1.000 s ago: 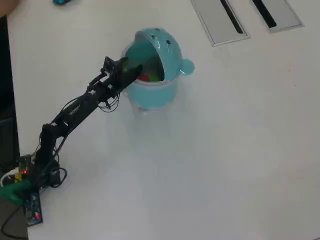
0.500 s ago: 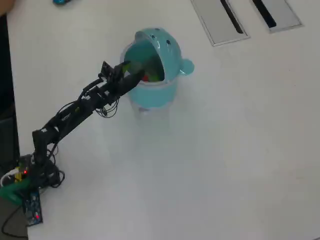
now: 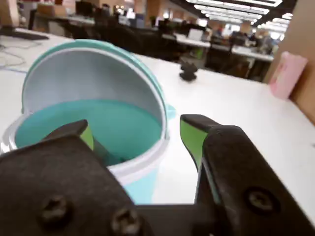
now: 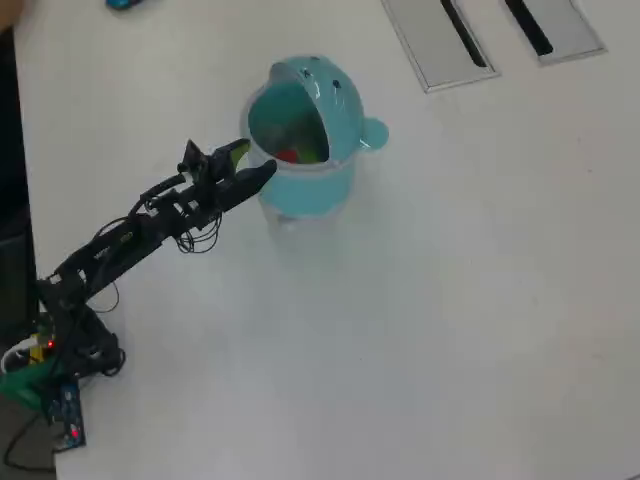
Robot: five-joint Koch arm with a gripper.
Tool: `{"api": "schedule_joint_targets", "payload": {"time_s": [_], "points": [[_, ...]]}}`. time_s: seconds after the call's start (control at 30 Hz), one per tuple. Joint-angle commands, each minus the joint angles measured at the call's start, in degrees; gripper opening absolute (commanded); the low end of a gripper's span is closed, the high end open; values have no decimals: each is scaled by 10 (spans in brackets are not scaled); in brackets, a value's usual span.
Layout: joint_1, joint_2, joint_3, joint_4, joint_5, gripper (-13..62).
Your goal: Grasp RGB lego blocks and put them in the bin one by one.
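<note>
The bin (image 4: 305, 190) stands in the upper middle of the overhead view, on the white table (image 4: 450, 300), with its domed lid (image 4: 330, 95) flipped up and back so that the mouth is clear for dropping. Inside, low by the near rim, a red block (image 4: 288, 155) and a yellow-green block (image 4: 308, 153) lie close together; whether they touch is too small to tell. A small blue object shows on the table at the top left edge of the overhead view; it may be the blue block, which cannot be settled here. No other block lies on the visible table, so the task reads as near its end.

The gripper (image 4: 258, 162) sits at the bin's left rim in the overhead view, its tips just at the edge rather than over the middle. In the wrist view the gripper (image 3: 135, 132) has its two green-padded jaws spread wide with nothing between them, one pad over the teal interior and the other outside the rim, so the rim falls in the gap. That empty, parted pose suits a release above the opening.

The arm (image 4: 130, 235) stretches from its base (image 4: 50, 370) at the lower left edge, raised and bent near that base, the reach the bin's distance demands. Two grey slotted panels (image 4: 440, 40) lie at the upper right, well apart from the work.
</note>
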Motion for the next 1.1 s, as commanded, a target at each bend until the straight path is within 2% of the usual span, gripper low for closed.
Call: {"api": "schedule_joint_targets", "payload": {"time_s": [0.0, 1.07], "points": [[6, 40, 1, -36, 1, 330], [91, 247, 278, -65, 46, 330]]}}
